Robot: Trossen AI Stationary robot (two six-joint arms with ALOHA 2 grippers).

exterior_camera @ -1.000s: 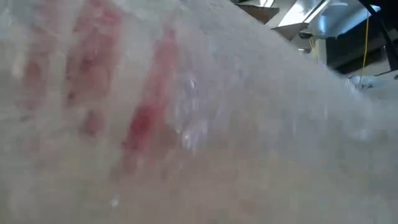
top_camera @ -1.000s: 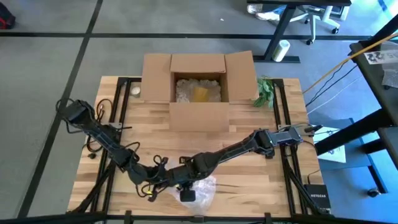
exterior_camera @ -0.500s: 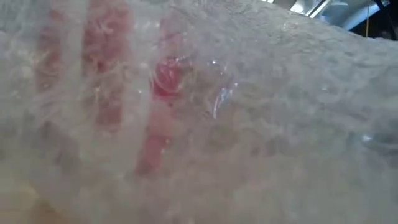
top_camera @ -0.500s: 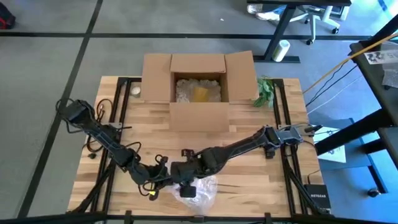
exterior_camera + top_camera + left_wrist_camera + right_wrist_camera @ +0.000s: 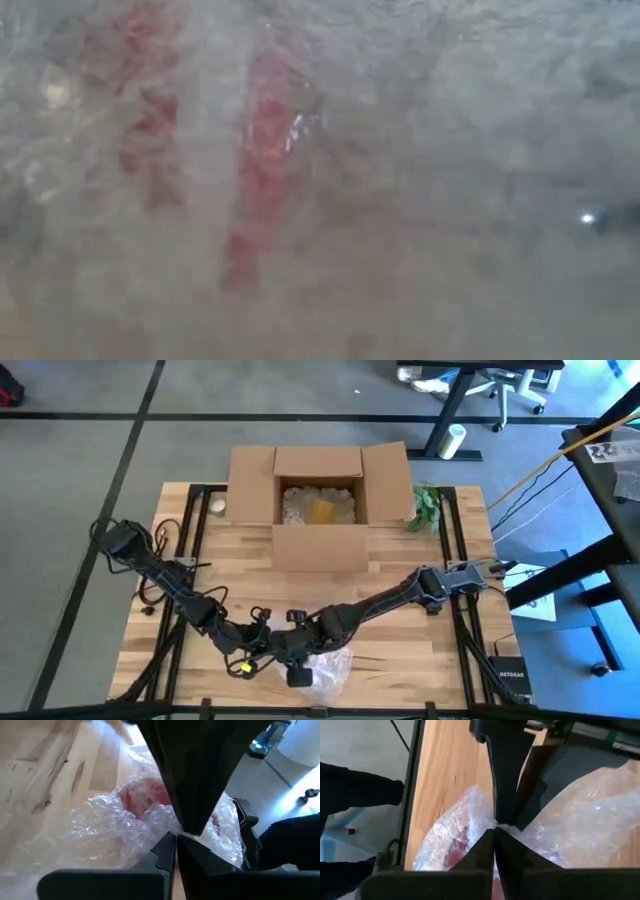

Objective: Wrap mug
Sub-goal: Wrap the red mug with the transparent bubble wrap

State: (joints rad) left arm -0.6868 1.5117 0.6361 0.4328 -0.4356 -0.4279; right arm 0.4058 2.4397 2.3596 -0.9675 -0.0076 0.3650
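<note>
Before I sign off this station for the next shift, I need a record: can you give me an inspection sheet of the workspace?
Surface: wooden table, bare over most of its front.
Job's things: red mug inside bubble wrap at the front edge; the wrap fills the low view.
Clutter: open cardboard box with packing fill at the back; green plant sprig beside it; small white round object left of the box.
Grippers: left gripper and right gripper both shut on the wrap.
Cables: yellow-tipped lead by the left arm.
Surroundings: office chair, grey floor.
</note>
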